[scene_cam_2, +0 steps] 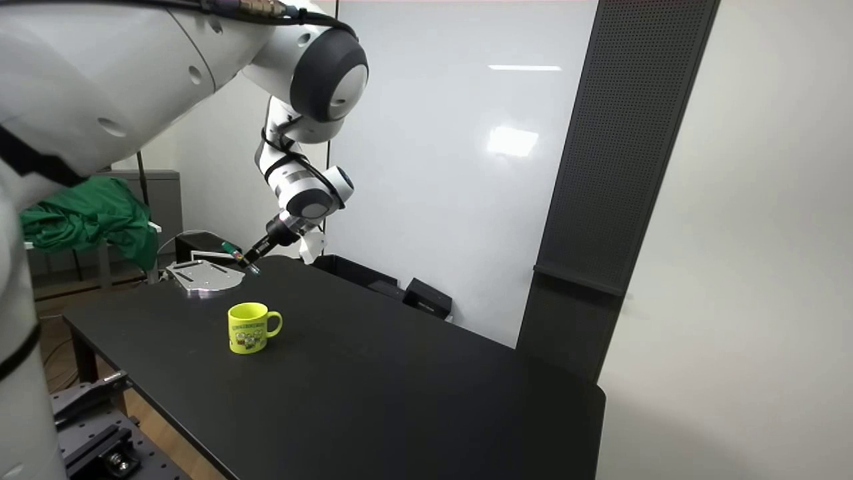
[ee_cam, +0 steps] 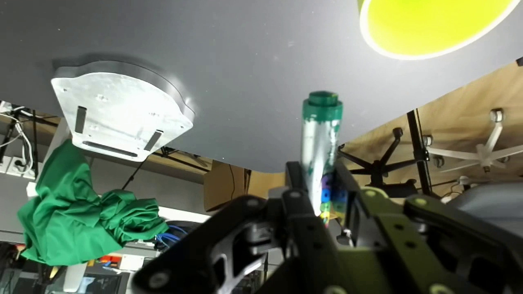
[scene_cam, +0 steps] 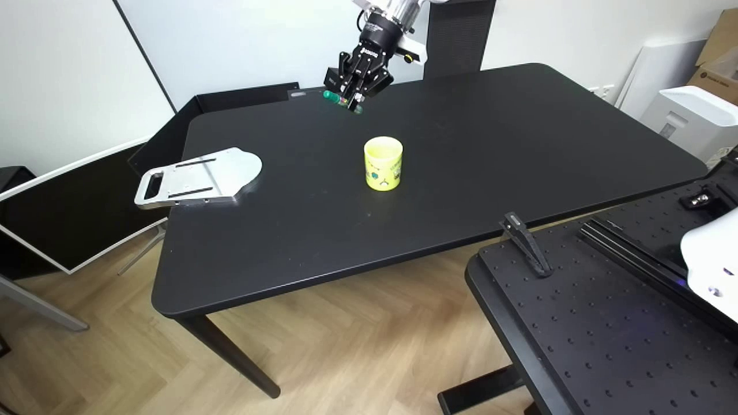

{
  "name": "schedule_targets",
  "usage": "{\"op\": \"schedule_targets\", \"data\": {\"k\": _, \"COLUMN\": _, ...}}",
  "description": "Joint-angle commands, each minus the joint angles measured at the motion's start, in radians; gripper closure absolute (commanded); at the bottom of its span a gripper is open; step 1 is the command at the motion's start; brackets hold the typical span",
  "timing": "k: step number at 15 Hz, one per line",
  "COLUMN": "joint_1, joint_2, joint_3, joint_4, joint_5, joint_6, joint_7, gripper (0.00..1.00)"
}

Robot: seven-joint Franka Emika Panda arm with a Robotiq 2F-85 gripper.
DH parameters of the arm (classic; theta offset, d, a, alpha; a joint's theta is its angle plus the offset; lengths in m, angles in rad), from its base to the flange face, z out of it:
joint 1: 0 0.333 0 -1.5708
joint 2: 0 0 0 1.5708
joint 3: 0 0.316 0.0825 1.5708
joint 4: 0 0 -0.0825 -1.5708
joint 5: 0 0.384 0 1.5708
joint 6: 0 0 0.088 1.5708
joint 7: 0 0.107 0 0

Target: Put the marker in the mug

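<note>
A black table (scene_cam: 519, 132) with rounded corners stands over a pale herringbone wood floor (scene_cam: 323, 346), and the bright yellow, printed cylindrical mug (scene_cam: 383, 170) sits upright on it, mouth facing up. The slim green-and-silver marker (ee_cam: 320, 143) is in the air, apart from the mug and aslant in both exterior views. The black two-fingered gripper (ee_cam: 318, 175) is closed around its barrel, an end jutting out on either side. I judge the marker light, stiff and hard to crush, though its smooth round barrel could roll or swivel in the grip. This hold near the middle should carry well; one nearer an end would probably leave more length to enter the mug, whose rim could be knocked.
</note>
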Motion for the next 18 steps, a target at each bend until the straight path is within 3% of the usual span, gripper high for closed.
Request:
{"op": "schedule_targets", "data": {"k": 1, "joint_1": -0.071, "joint_2": -0.059, "joint_3": 0.029, "joint_4": -0.115, "joint_5": 0.108, "joint_6": -0.010, "joint_7": -0.086, "gripper": 0.95}}
{"op": "schedule_targets", "data": {"k": 8, "joint_1": -0.085, "joint_2": -0.045, "joint_3": -0.018, "joint_4": -0.135, "joint_5": 0.208, "joint_6": -0.063, "joint_7": -0.174, "gripper": 0.95}}
{"op": "schedule_targets", "data": {"k": 18, "joint_1": -0.023, "joint_2": 0.003, "joint_3": -0.116, "joint_4": -0.127, "joint_5": 0.302, "joint_6": -0.124, "joint_7": -0.229, "gripper": 0.95}}
